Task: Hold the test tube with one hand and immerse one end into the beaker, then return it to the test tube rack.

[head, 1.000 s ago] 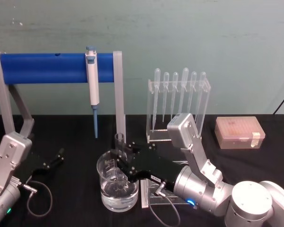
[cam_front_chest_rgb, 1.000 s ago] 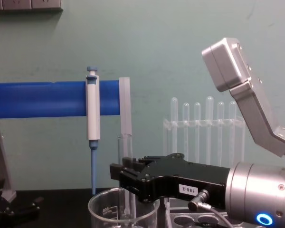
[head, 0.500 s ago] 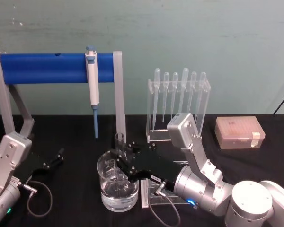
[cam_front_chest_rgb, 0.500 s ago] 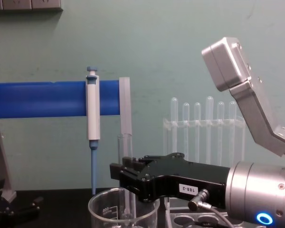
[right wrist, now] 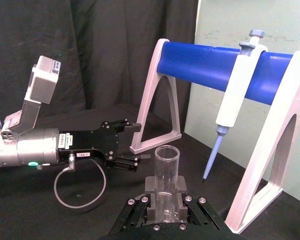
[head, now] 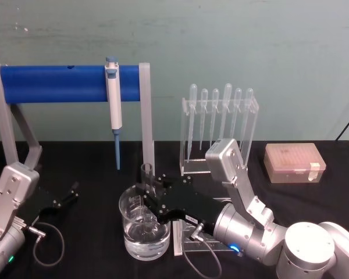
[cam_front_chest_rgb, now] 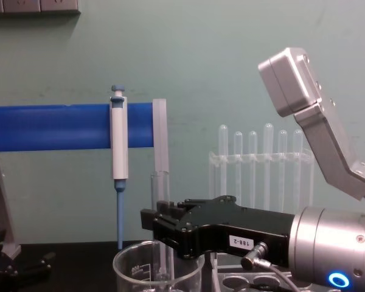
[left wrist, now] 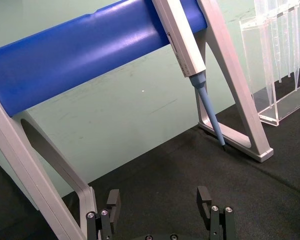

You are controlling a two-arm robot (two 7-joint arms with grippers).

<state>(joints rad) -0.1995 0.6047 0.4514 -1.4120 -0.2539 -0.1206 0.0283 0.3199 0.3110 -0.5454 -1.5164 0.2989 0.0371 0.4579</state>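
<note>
Head view, left to right: the matte black left claw [head: 71, 195] rests on the black cloth table [head: 93, 168], fingers apart, well to the left of the right claw. Behind the right claw, a glossy blue bar [head: 52, 83] on grey legs carries a white-and-blue pipettor [head: 113, 99]. The right claw [head: 148, 190], angular and black on a brushed silver wrist, is clamped on the test tube [head: 146, 171], a clear round-mouthed glass cylinder held upright. The tube's open top rises above the fingers. Its lower end dips below them inside the beaker [head: 123, 206], wide clear glass holding water. Right of the claw stands a clear plastic rack of bulb-topped pipettes [head: 219, 110], then a peach box [head: 294, 163].
</note>
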